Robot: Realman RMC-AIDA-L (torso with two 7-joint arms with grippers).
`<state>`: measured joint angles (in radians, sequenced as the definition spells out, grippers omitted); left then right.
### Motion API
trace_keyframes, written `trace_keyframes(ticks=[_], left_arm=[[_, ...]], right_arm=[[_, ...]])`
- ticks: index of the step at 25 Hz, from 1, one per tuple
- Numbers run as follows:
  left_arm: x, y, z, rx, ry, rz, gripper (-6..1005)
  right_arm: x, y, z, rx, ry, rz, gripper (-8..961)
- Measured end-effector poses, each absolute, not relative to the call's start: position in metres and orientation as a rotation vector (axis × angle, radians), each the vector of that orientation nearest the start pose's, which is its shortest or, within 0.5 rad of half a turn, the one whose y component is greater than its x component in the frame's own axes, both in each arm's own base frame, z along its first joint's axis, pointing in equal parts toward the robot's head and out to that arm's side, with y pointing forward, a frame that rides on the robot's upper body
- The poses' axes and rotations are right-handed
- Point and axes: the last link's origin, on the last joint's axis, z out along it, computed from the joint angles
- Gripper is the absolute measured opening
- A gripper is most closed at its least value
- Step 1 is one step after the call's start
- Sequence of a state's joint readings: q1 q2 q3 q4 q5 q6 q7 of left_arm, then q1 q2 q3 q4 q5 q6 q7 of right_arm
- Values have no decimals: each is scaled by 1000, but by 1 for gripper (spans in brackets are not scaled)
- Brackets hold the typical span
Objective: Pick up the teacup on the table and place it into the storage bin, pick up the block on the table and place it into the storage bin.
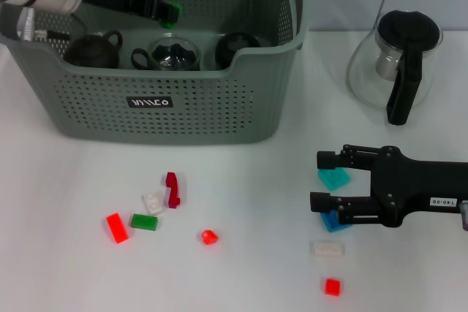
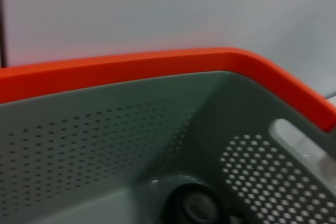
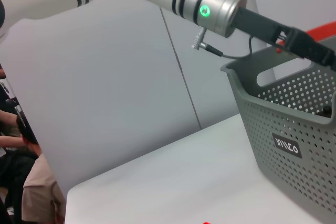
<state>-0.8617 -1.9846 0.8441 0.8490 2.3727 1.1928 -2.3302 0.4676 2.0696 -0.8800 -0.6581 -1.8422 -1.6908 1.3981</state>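
The left pincer [image 1: 170, 11] reaches into the storage bin [image 1: 168, 118] above three dark teacups [image 1: 93, 49], its fingers nearly closed, while the right pincer [image 1: 322, 179] hovers open over a teal block [image 1: 333, 177] on the white tabletop [image 1: 241, 268].

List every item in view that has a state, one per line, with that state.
storage bin: upright, holding three dark teaware pieces.
left hand: over the bin interior.
right hand: open, well above the table, over the teal block.
blue block: partly under the right hand.
glass pitcher: upright, lid on.
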Motion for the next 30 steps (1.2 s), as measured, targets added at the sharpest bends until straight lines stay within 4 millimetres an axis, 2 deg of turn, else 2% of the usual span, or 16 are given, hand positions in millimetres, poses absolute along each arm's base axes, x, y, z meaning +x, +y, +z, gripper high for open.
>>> trace_keyframes(ticks=[7,12,15,20,23,27,30], left_arm=[[-183,462,53,-2314,-1107,-211,196],[-183,461,61,-2288,-1118,-274,381],[-179,452,68,-2303,-1089,-401,446],[-174,407,85,-2490,-899,-760,553],[-184,374,95,-2619,-804,-876,618],[-211,333,97,-2739,-665,-868,649],[-236,304,87,-2811,-635,-725,656]], right_arm=[[248,298,-10,-2882,612,864,835],[248,298,-10,-2882,613,864,835],[249,298,-10,-2877,616,860,835],[249,298,-10,-2877,615,859,836],[249,299,-10,-2878,614,860,836],[248,299,-11,-2879,613,863,836],[247,299,-11,-2880,610,865,836]])
